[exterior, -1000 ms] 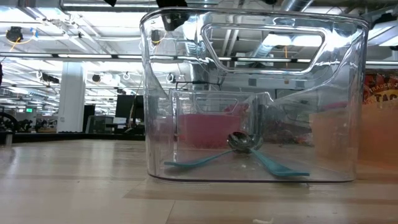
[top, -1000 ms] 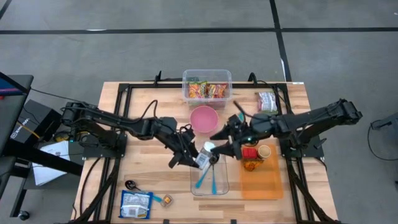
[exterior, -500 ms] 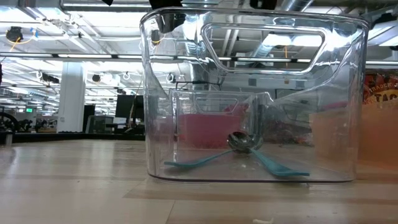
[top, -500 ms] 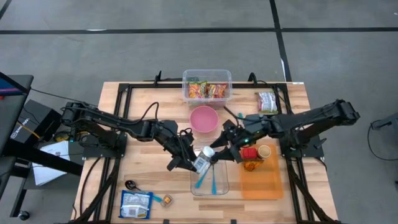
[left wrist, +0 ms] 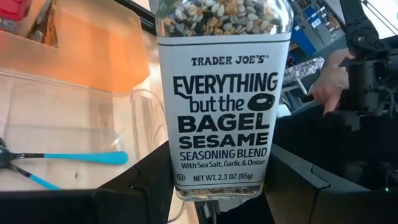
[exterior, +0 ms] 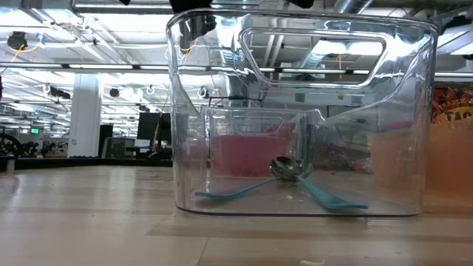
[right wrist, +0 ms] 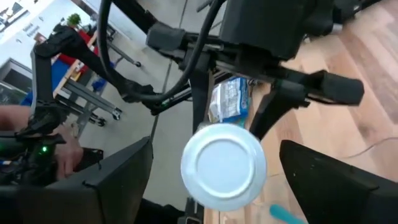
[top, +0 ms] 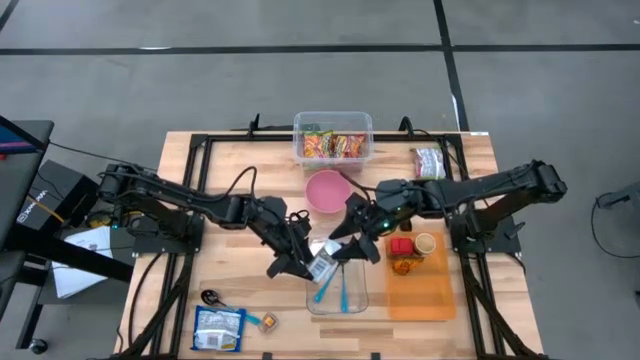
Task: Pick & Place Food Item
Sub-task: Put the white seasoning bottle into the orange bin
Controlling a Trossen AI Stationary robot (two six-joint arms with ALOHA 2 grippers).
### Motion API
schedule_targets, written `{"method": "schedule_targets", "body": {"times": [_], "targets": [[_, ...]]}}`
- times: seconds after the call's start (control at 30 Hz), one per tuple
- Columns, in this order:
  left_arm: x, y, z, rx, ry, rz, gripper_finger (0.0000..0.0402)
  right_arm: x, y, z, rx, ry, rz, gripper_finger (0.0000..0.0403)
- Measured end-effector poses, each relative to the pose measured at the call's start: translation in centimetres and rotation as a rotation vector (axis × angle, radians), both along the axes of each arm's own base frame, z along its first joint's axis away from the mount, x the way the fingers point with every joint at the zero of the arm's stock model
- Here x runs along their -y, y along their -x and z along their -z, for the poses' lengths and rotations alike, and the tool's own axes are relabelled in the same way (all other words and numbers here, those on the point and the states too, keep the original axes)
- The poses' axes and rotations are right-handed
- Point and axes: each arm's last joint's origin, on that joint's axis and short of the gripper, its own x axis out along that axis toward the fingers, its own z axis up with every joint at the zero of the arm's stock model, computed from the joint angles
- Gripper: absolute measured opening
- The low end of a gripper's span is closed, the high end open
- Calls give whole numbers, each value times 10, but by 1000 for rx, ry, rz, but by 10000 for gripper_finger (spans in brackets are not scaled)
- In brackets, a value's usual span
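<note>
From above, the left gripper (top: 313,262) holds the seasoning jar (top: 323,263) over the clear bin (top: 337,290), facing the right gripper (top: 352,238). Left wrist view: the fingers (left wrist: 155,180) pinch the jar's base. Right wrist view: spread fingers (right wrist: 115,168) flank its white lid (right wrist: 222,166).

left claw (top: 312,266) gripping seasoning jar (top: 323,262) over clear bin (top: 337,292), right claw (top: 349,240) close

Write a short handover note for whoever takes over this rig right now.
Left gripper: shut on the seasoning jar, held above the clear bin.
Right gripper: open, fingers either side of the jar's white lid, not gripping.
Bin holds two teal-handled spoons.
Done: jar lifted.
Left: hand over or place the jar; destination unclear.
</note>
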Motion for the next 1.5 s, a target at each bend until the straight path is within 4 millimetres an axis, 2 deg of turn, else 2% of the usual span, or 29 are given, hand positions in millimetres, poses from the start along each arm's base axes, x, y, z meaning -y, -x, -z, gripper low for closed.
{"method": "schedule_targets", "body": {"times": [0.13, 0.3, 0.43, 0.7, 0.87, 1.03, 1.2, 1.37, 1.5], "targets": [[1, 0, 0, -1, 0, 3, 192, -1, 1, 1, -19, -10, -21, 327], [1, 0, 0, 0, -2, 3, 192, -3, -9, 14, -67, -39, -38, 322], [1, 0, 0, 1, -2, 2, 192, -6, -16, 16, -40, -72, -75, 322], [2, 1, 0, -4, 0, 6, 192, -3, -16, 14, -33, -73, -67, 318], [2, 1, 0, -2, 1, 6, 192, -4, -16, 15, -34, -74, -68, 278], [2, 1, 1, -21, 13, 0, 192, -3, -16, 15, -36, -75, -56, 195], [2, 1, 1, -20, 14, 3, 193, -3, -16, 14, -30, -78, -55, 195], [3, 1, -1, 9, 5, 14, 261, -4, -17, 12, -14, -83, -67, 195], [2, 2, 2, -40, 8, 0, 312, -4, -17, 13, -21, -83, -69, 195]]}}
